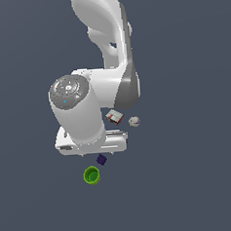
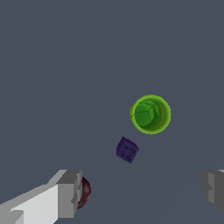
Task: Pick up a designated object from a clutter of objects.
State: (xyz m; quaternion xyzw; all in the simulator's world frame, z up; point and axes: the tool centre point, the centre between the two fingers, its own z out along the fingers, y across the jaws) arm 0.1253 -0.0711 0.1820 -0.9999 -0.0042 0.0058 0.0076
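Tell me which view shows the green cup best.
The wrist view. There the green cup is large and unobstructed, seen from above so its hollow inside and rim show, with the purple cube beside it. The exterior view shows the same cup only as a small green ring below the arm, with little detail.

Green cup (image 1: 92, 176) beside purple cube (image 1: 101, 160)
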